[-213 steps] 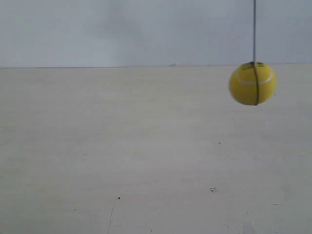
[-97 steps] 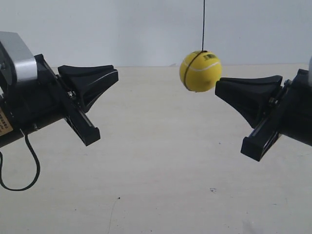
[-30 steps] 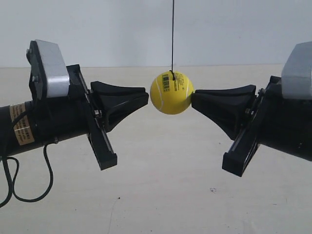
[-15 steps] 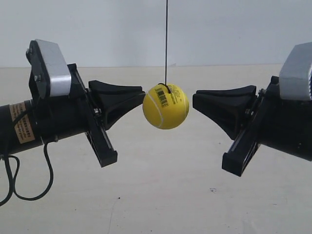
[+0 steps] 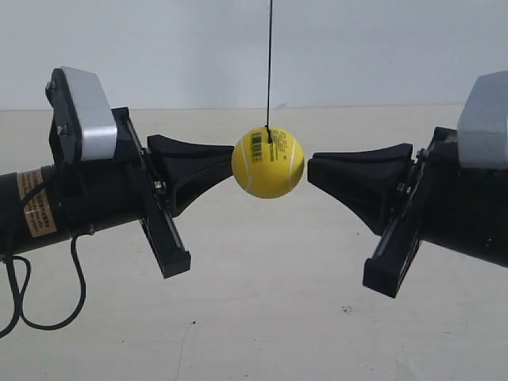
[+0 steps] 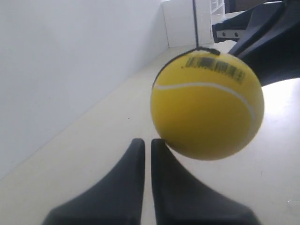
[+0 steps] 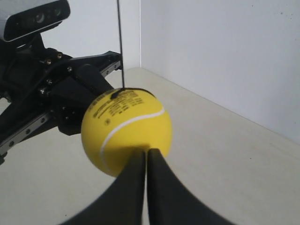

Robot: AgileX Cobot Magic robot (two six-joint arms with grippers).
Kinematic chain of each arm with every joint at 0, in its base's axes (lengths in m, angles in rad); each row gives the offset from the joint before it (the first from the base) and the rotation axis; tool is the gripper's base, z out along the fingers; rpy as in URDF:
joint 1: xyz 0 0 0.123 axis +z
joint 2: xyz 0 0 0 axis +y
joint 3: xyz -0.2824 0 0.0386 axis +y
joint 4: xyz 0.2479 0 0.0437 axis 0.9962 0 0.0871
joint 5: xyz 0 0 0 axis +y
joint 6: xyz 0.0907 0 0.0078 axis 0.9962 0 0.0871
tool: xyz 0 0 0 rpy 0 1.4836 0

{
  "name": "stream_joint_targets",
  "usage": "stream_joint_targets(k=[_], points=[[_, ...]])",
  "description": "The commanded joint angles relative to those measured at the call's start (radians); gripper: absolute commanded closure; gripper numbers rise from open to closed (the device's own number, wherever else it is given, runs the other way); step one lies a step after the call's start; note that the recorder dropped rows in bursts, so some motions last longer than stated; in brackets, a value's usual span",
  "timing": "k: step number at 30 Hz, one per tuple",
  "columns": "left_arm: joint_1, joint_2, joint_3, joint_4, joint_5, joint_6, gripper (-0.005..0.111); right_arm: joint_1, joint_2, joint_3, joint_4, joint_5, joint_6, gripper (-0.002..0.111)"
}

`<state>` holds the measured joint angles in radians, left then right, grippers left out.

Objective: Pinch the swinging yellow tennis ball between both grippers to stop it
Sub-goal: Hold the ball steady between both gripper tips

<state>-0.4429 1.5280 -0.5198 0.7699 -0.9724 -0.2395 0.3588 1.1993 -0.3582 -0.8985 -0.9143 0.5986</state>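
The yellow tennis ball point(image 5: 268, 162) hangs on a thin dark string point(image 5: 269, 63) between two black grippers pointing at each other. The gripper at the exterior view's left point(image 5: 232, 154) has its tip against the ball's side. The gripper at the exterior view's right point(image 5: 310, 166) is a small gap away from the ball. In the left wrist view my left gripper point(image 6: 143, 141) is shut, and the ball point(image 6: 207, 105) sits just off one fingertip. In the right wrist view my right gripper point(image 7: 146, 151) is shut, its tips just short of the ball point(image 7: 125, 131).
A pale wooden tabletop point(image 5: 262, 317) lies well below the ball and a plain white wall point(image 5: 159, 48) stands behind. A black cable point(image 5: 32, 302) loops under the arm at the exterior view's left. Grey blocks point(image 5: 83, 111) sit on top of both arms.
The ball has risen a little and turned on its string. The gripper at the exterior view's right has closed in on the ball; the other has barely moved.
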Motion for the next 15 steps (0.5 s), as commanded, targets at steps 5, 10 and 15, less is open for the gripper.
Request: stream_joint_targets(k=[5, 10, 15], points=[[-0.008, -0.007, -0.002, 0.016, -0.025, -0.018, 0.102, 0.002, -0.001, -0.005, -0.006, -0.016, 0.006, 0.108], [-0.008, -0.007, -0.002, 0.016, -0.032, -0.026, 0.102, 0.002, -0.001, -0.005, -0.006, -0.016, 0.006, 0.108], [-0.008, -0.007, -0.002, 0.035, -0.052, -0.029, 0.102, 0.002, -0.001, -0.005, -0.006, -0.016, 0.006, 0.108]])
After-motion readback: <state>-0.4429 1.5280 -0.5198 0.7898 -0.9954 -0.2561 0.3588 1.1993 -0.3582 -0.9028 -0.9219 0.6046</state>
